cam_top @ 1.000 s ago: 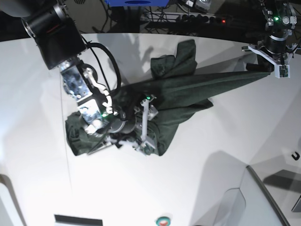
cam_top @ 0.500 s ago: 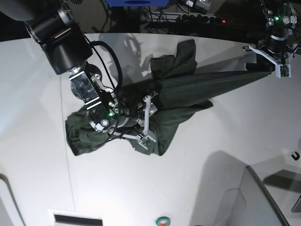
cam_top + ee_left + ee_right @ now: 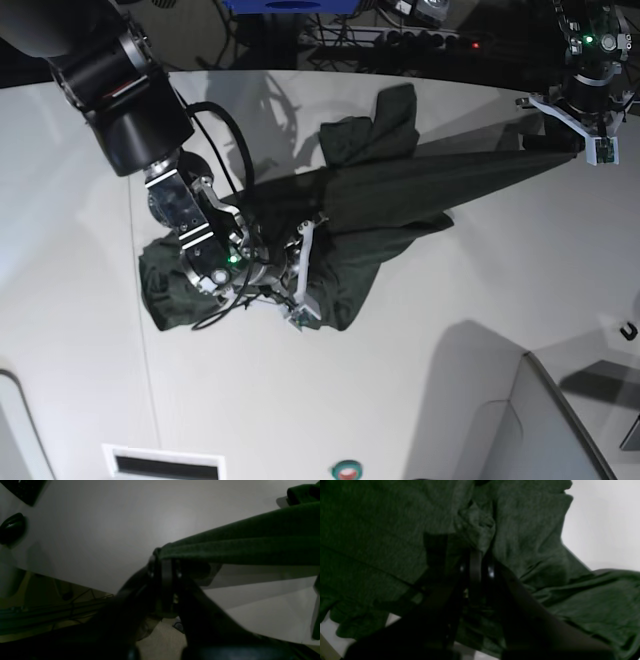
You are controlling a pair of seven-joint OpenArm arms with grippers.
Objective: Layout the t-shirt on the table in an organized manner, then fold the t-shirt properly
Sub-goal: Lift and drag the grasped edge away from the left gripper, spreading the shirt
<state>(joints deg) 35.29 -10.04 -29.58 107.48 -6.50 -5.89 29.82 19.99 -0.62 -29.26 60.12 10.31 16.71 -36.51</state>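
Note:
The dark green t-shirt lies bunched in the middle of the white table, with one corner pulled taut up to the right. That corner is pinched in my left gripper, which is shut on the t-shirt's edge well above the table; the left gripper shows the hem between its fingers. My right gripper is buried in the crumpled left part of the shirt. In the right wrist view the right gripper is shut on a fold of the t-shirt.
A power strip and cables lie beyond the table's curved far edge. A pale grey box-like object stands at the bottom right, with a small black hook near the right edge. A thin seam runs down the left of the table.
My right gripper has closed on the bunched cloth, and its arm has turned and sunk a little lower into the shirt. The left gripper keeps the taut corner where it was.

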